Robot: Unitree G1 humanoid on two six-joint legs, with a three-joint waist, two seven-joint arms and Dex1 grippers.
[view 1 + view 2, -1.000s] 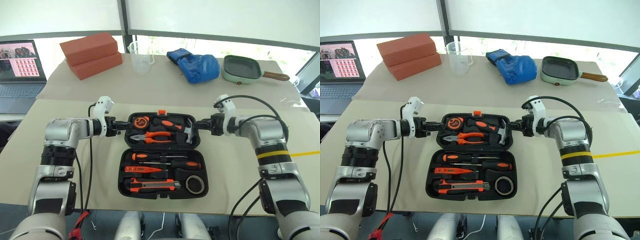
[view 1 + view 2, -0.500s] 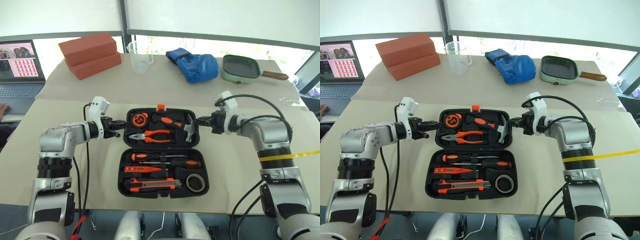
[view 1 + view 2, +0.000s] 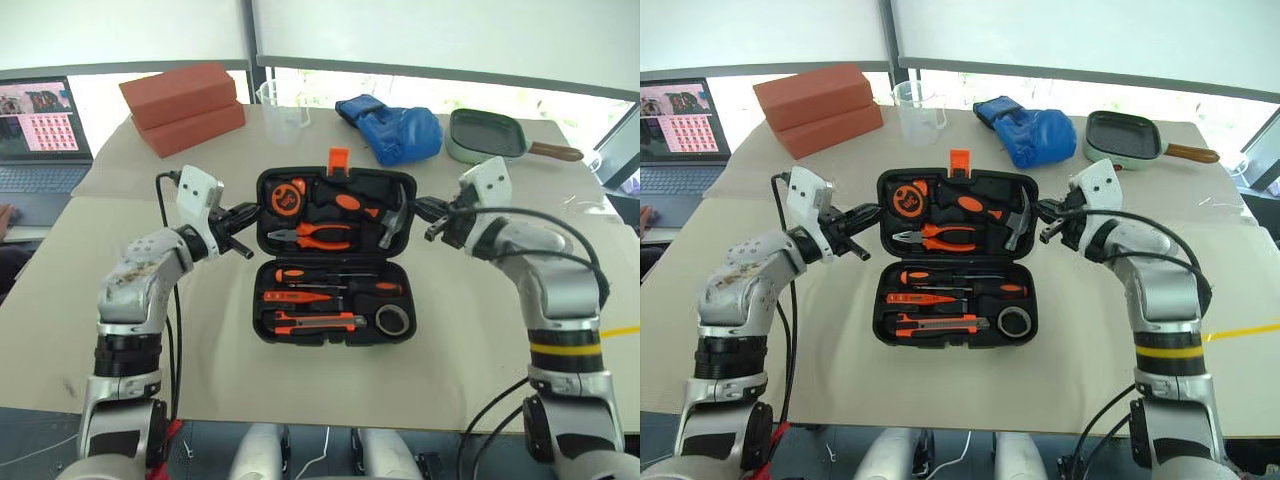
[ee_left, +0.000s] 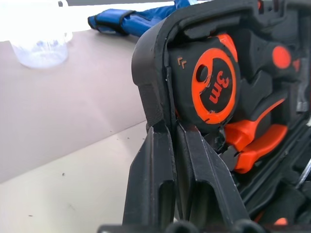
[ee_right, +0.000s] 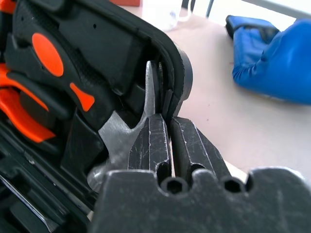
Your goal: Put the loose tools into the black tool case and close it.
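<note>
- Black plastic clamshell tool case lies open on the beige table in front of me, its lid half lifted and tilted up from the far hinge side.
- All slots in the near half look filled: two orange-and-black-handled screwdrivers, slim orange tester pen, orange-black utility knife, small dark tape roll.
- So I judge the loading done and the closing step in hand.
- My left gripper is pressed together on the lid's left rim; its black fingers pinch the edge just beside the orange tape measure.
- My right gripper is likewise clamped on the lid's right rim, next to the hammer head.
- Both grips sit at the lid's two side edges, level with each other.
- Next I should swing the lid toward me and down with both arms together, keeping it square.
- Then let go and press the small orange latch home.
</note>
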